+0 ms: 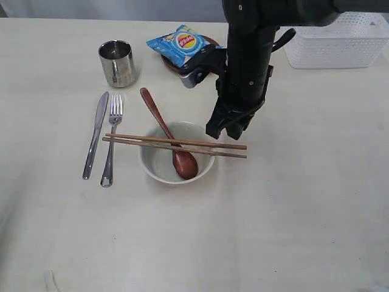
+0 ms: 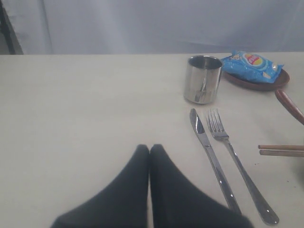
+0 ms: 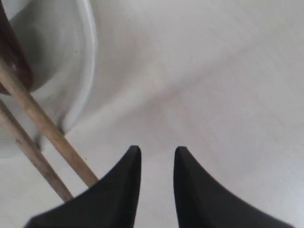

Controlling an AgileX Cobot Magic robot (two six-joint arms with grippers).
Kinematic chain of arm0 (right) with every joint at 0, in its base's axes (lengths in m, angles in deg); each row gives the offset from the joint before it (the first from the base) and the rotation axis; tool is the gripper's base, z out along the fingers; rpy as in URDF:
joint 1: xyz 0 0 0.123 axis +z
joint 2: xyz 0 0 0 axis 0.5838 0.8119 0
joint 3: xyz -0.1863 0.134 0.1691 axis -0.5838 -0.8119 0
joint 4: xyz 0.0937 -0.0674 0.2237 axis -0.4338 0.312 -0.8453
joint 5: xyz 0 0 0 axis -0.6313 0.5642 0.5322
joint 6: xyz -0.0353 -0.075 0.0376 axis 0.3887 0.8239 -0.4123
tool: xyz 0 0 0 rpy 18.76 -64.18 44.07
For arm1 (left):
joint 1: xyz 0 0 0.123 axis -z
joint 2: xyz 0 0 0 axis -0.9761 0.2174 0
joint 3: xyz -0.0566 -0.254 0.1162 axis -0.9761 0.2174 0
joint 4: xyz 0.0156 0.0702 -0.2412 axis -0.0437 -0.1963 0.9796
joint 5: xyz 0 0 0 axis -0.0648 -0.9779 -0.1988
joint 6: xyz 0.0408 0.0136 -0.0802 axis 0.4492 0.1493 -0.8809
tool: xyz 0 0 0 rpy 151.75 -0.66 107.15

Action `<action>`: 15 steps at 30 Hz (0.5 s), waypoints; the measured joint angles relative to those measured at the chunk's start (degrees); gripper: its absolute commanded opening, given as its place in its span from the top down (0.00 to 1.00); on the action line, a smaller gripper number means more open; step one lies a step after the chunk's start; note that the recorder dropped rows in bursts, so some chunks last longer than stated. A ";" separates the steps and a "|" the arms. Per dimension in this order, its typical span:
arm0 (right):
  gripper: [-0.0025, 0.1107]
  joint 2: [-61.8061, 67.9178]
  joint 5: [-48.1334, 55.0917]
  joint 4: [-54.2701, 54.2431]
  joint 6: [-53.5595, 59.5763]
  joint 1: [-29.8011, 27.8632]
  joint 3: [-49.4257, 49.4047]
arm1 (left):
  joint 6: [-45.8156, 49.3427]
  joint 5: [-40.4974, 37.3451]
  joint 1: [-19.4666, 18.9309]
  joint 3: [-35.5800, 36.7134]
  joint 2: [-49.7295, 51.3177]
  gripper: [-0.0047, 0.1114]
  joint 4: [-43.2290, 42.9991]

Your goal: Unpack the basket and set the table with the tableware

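Observation:
The white bowl point(image 1: 149, 170) sits mid-table point(image 1: 292, 201) holding the reddish-brown spoon point(image 1: 164, 131), with two chopsticks point(image 1: 176, 145) laid across its rim. Left of it lie the knife point(image 1: 95, 135) and fork point(image 1: 112, 143), and the steel cup point(image 1: 117, 62) stands behind them. The brown plate point(image 1: 172, 64) lies under a blue chip bag point(image 1: 180, 44). My right gripper point(image 1: 226, 132) hangs open and empty just above the chopsticks' right ends point(image 3: 47, 133), beside the bowl point(image 3: 80, 61). My left gripper point(image 2: 149, 148) is shut and empty, well above bare table left of the knife point(image 2: 211, 161).
The white basket point(image 1: 340, 39) stands at the far right corner, behind my right arm. The left arm is out of the exterior view. Bare tabletop stretches in front of the bowl and to its right.

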 measured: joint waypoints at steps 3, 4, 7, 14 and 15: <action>0.76 0.00 -1.25 0.00 -0.13 0.00 -1.36 | 0.00 0.00 0.00 0.00 0.00 0.96 0.00; 0.76 0.00 -1.27 0.00 -0.13 0.00 -1.67 | 0.00 0.00 0.00 0.00 0.00 0.96 0.00; 0.76 0.00 -1.36 -0.23 -0.13 0.00 -2.43 | 0.00 0.00 0.00 0.00 0.00 0.96 0.00; 0.76 0.00 -0.39 -1.32 -0.13 0.00 -2.97 | 0.00 0.00 0.00 0.00 0.00 0.96 0.00; 0.76 0.00 -0.03 -1.45 -0.13 0.00 -2.97 | 0.00 0.00 0.00 0.00 0.00 0.96 0.00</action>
